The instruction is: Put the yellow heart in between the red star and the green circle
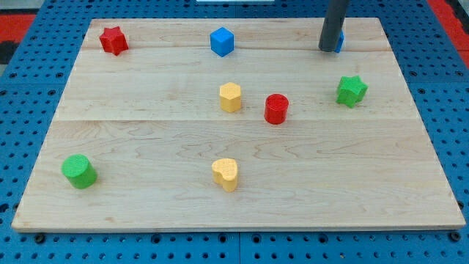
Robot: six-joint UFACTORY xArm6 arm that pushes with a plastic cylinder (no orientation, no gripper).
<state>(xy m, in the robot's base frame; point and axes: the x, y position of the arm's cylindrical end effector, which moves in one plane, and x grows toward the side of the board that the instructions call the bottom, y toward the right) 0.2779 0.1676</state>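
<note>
wooden board (pixel 242 147) on a blue pegboard surface (pixel 29 110), seen from one camera. the yellow heart (pixel 226 174) lies low on the board, just left of centre; its pointed end appears to face the view's bottom and its lobes the view's top, so its long axis runs roughly top to bottom, though the small size makes this uncertain. it touches no other block. the red star (pixel 113 39) sits in the top-left corner and the green circle (pixel 78 171) near the bottom-left edge; the heart is well to the right of both, level with the green circle.

other blocks: a yellow hexagon (pixel 230 97) near the centre, a red cylinder (pixel 276 108) just to its right and apart from it, a green star (pixel 352 90) towards the right, a blue cube (pixel 222 41) at top centre, and a second blue block (pixel 339 40) mostly hidden behind the rod, shape unclear. count: two yellow, two red, two green, two blue, eight in all. nothing here serves as a container.

my tip (pixel 327 50) is moving at top right, against the hidden blue block and far from the heart. the rod has no fingers, so there is no grasp or release to tell.
</note>
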